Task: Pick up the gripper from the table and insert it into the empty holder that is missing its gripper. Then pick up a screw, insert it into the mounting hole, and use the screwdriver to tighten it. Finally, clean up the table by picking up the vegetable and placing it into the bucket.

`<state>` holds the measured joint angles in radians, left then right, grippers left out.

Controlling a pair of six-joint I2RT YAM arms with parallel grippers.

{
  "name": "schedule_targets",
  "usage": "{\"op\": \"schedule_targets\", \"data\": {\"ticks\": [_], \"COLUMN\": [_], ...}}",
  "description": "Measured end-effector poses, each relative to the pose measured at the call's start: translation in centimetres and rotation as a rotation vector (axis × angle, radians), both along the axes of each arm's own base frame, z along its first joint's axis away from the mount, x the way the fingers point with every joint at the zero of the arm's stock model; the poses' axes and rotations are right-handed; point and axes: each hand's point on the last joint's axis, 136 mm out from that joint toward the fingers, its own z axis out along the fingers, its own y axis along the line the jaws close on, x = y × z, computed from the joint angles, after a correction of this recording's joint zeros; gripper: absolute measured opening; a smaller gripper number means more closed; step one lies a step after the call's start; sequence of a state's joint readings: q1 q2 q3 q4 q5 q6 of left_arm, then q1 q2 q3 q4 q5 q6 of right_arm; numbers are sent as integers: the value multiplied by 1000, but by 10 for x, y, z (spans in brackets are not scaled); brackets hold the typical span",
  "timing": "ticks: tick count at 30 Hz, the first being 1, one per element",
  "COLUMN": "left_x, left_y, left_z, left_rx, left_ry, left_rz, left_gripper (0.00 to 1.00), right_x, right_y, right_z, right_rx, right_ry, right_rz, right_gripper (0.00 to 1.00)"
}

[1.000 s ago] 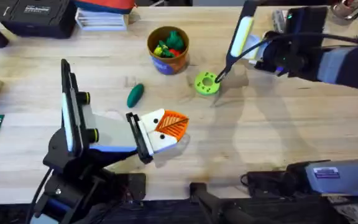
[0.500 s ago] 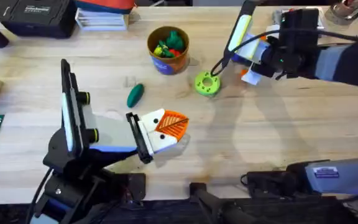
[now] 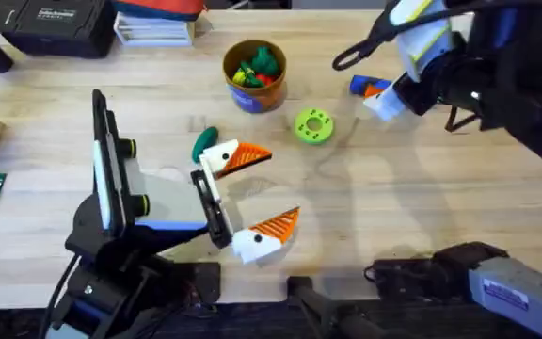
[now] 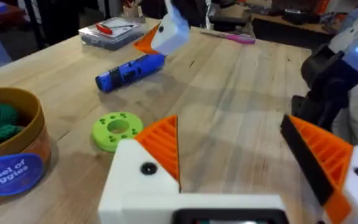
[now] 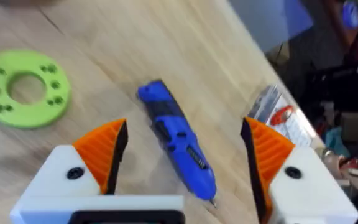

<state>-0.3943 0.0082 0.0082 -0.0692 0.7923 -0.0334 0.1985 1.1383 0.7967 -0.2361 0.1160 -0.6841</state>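
Jaws: left gripper (image 3: 252, 200) spread wide, empty, both orange-and-white fingers fitted, poised near the bench's near edge, centre. Right gripper (image 5: 182, 168) also spread, empty, hanging above the screwdriver (image 5: 178, 142).

Step in hand, by judgement: finger piece appears already mounted and the driving finished, the tool lying released on the bench. Clean-up remains.

Next move calls for: a gripper to descend on the vegetable (image 3: 204, 144), pinch across its narrow middle, lift and carry it over the bucket (image 3: 254, 97).

Count:
- Screwdriver, blue: one, lying flat toward the far right of the bench.
- Vegetable, dark green: one, on the bench just beside the left gripper's farther finger.
- Bucket: one, far centre, toy produce inside.
- Green disc (image 3: 313, 126) with holes: one, between bucket and screwdriver.
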Motion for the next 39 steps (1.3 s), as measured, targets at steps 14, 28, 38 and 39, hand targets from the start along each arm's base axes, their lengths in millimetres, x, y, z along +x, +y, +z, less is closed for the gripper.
{"op": "schedule_targets", "data": {"ticks": [14, 28, 38, 39], "left_x": [33, 90, 114, 116], "left_y": [33, 126, 143, 143], "left_z": [26, 44, -2, -6], "left_rx": [39, 561, 739, 738], "left_ry": [49, 420, 805, 829], "left_rz": [315, 905, 1049, 1061], "left_gripper": [985, 985, 985, 985], "right_x": [-24, -26, -26, -26], "right_y": [47, 52, 52, 52], "right_z": [42, 42, 42, 42], "right_rx": [213, 247, 247, 247], "right_ry": [-88, -80, -80, -80], "right_rz": [25, 16, 16, 16], "right_gripper": [994, 994, 994, 994]}}
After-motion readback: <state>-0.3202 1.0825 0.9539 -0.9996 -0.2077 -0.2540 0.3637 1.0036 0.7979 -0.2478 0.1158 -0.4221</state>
